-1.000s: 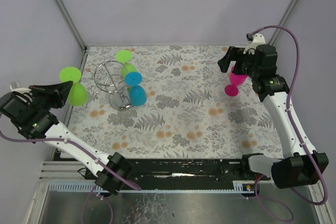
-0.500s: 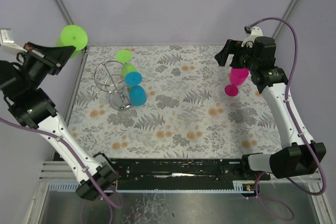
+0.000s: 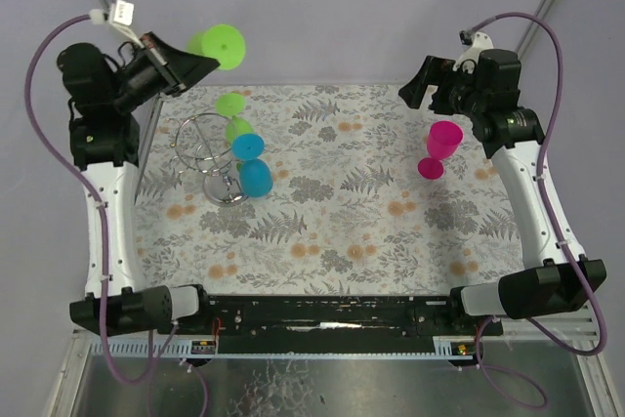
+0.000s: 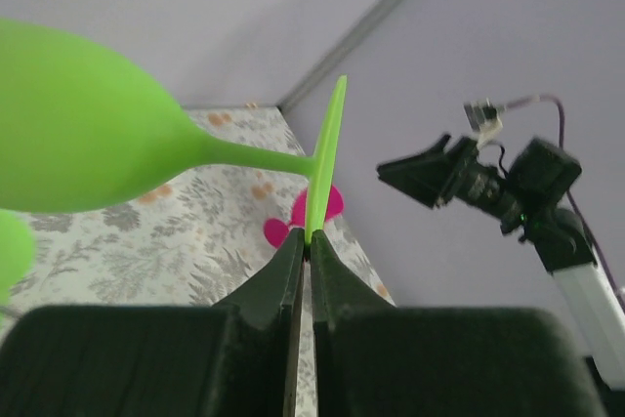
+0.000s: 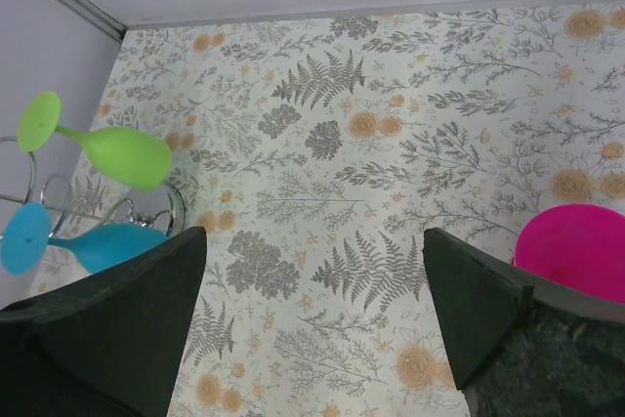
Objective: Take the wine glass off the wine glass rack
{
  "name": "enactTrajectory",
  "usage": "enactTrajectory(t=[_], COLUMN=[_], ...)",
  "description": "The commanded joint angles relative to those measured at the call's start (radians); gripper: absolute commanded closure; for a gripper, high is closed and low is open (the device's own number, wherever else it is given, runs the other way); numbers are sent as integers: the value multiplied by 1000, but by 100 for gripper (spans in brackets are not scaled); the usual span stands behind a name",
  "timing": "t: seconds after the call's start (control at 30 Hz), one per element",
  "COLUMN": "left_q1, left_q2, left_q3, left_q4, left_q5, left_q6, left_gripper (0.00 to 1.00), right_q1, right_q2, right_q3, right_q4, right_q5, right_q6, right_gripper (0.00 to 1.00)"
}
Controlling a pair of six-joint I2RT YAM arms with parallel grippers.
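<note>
The wine glass rack (image 3: pixel 200 148), a silver wire stand, sits at the table's back left with a green glass (image 3: pixel 235 124) and a blue glass (image 3: pixel 253 171) hanging on it. It also shows in the right wrist view (image 5: pixel 54 204). My left gripper (image 3: pixel 205 59) is raised high above the back left corner, shut on the foot of another green wine glass (image 3: pixel 221 46). In the left wrist view the fingertips (image 4: pixel 293 253) pinch the foot edge-on and the bowl (image 4: pixel 78 134) sticks out left. My right gripper (image 3: pixel 418 92) is open and empty, up-left of a pink glass (image 3: pixel 438 148).
The pink glass stands upright on the floral mat (image 3: pixel 342 212) at the right; its rim shows in the right wrist view (image 5: pixel 576 251). Purple walls and metal corner posts (image 3: pixel 117 17) close the back. The arm bases sit on the black rail (image 3: pixel 322 310) at the near edge.
My left arm swung from low at the far left up toward the back, carrying the green glass. My right gripper lifted up and back from the pink glass, which stays standing.
</note>
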Motion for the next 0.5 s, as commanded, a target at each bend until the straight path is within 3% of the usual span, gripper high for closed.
enactTrajectory(t=[0.0,0.27,0.47], left_q1=[-177,-511,-771], left_q2=[51,199,218], left_q3=[136,294,257], left_q4=[-95,-295,-384], left_q5=[-65,-161,-317], left_q6=[235,553,891], left_gripper=[100,100,100], right_q1=[7,7,5], right_q2=[17,31,57], right_q3=[117,238,363], right_q4=[-75,-212,-368], right_q5=[9,67,124], right_q6=[41,52,33], right_gripper=[1,1,1])
